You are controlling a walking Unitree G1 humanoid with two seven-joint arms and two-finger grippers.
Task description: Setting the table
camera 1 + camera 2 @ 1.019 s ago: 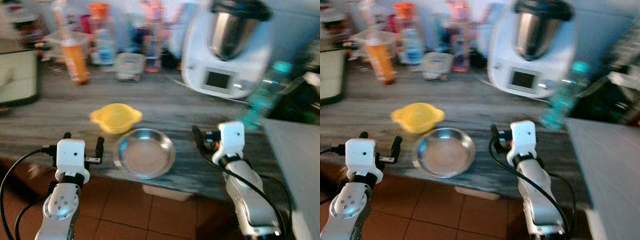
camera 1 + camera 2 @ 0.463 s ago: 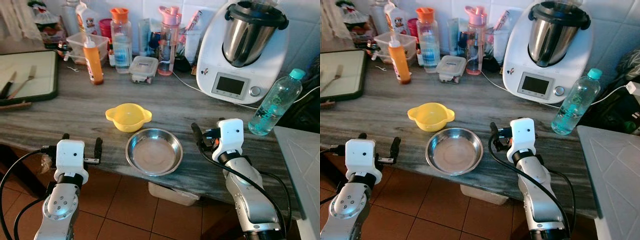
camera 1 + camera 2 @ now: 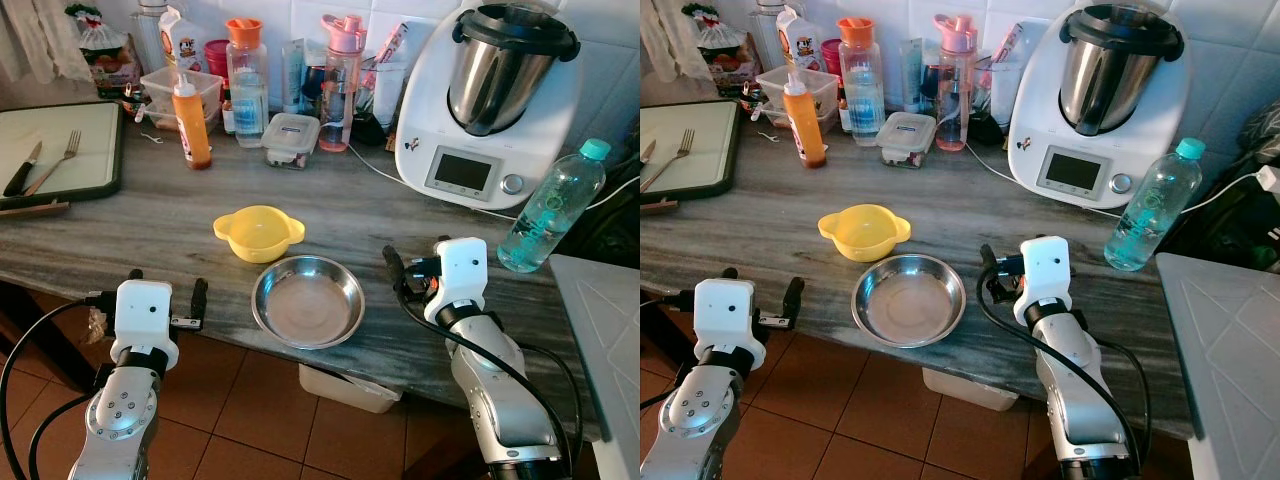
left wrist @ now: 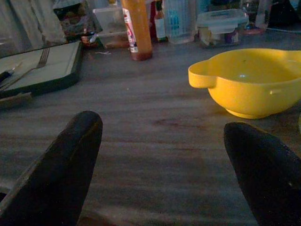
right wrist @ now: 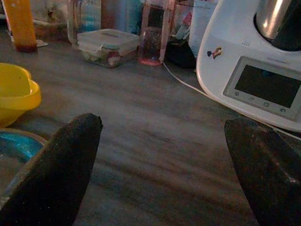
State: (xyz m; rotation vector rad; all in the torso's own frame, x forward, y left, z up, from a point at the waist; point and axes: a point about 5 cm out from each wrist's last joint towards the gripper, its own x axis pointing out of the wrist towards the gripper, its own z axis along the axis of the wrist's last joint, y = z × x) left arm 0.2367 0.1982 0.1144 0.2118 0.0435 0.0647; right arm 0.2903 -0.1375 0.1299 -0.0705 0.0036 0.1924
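Counter (image 3: 150, 215): grey, streaky wood-grain. Bowl (image 3: 258, 232): yellow. Dish (image 3: 308, 300): shiny steel. Sauce bottle (image 3: 190, 124): orange, white label. Bottle (image 3: 245, 80): clear, orange cap. Flask (image 3: 340, 80): pink. Water bottle (image 3: 552, 205): clear with teal cap. Appliance (image 3: 488, 110): white, steel jug, black lid. Tray (image 3: 60, 150): pale, dark green rim. Floor (image 3: 250, 410): terracotta tiles.

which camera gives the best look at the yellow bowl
The left wrist view: the yellow bowl looms large beyond the open left claw. Both eye views show it small from above, beside the steel dish; the right wrist view catches its edge.
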